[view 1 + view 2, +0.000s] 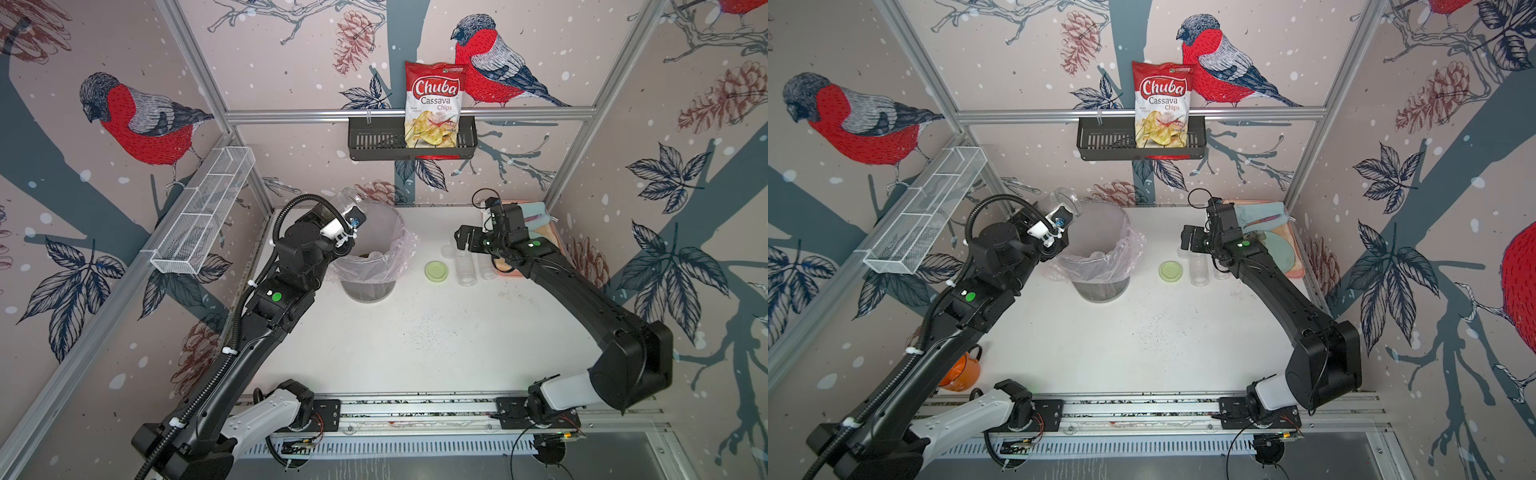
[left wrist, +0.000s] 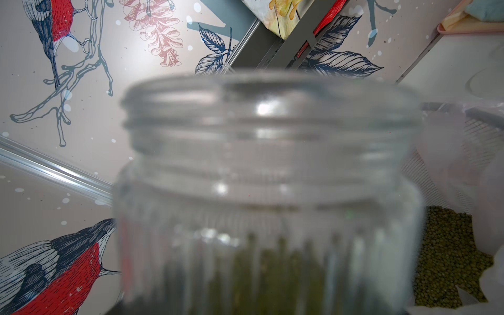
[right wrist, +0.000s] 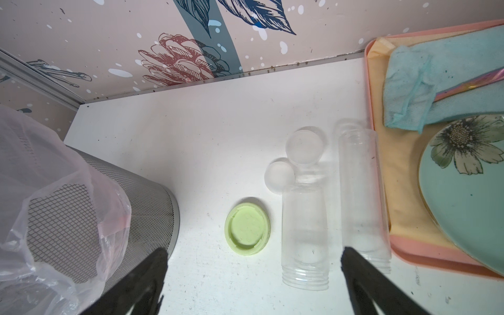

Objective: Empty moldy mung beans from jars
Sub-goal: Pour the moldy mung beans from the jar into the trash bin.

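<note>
Presently, left gripper is clamping the tilted glass jar beside the bin at upper centre, while right gripper is hanging wide open, empty.

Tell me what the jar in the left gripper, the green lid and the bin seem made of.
The jar: probably glass, clear and glossy, with ribbed walls and sharp highlights. The green lid: likely plastic, matte, moulded rim. The bin: metal mesh, grey, dull sheen, lined with a thin translucent plastic bag.

Bullfinch-and-pinecone wallpaper covers all three walls — aluminium rails frame them; at twelve o'clock a black basket holds a Chuba Cassava Chips bag; at ten, a white wire shelf; white tabletop below.
</note>
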`<state>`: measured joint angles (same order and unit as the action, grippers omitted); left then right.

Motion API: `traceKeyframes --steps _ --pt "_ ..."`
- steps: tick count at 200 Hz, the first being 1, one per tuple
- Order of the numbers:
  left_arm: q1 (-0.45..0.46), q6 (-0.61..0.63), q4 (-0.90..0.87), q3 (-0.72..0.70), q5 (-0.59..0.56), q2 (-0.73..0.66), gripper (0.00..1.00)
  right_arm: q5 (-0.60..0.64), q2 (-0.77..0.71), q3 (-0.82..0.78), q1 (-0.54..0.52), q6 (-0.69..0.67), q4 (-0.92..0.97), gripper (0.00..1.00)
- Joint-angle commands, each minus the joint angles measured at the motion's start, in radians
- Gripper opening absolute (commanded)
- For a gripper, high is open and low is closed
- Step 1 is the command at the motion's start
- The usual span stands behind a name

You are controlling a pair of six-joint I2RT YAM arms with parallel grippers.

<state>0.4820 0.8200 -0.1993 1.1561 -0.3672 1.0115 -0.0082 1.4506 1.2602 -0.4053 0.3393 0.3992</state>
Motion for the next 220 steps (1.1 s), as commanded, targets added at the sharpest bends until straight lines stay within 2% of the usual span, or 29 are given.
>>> traceKeyframes --steps 1,220 --pt "-0.003 0.076 0.088 -0.021 -0.065 -0.008 0.0 -0.023 0.006 0.009 0.0 0.005 -0.024 1.0" --pt "-0.014 0.378 0.152 -0.06 -0.203 0.018 0.0 -0.066 0.025 0.009 -0.006 0.026 -0.031 1.0"
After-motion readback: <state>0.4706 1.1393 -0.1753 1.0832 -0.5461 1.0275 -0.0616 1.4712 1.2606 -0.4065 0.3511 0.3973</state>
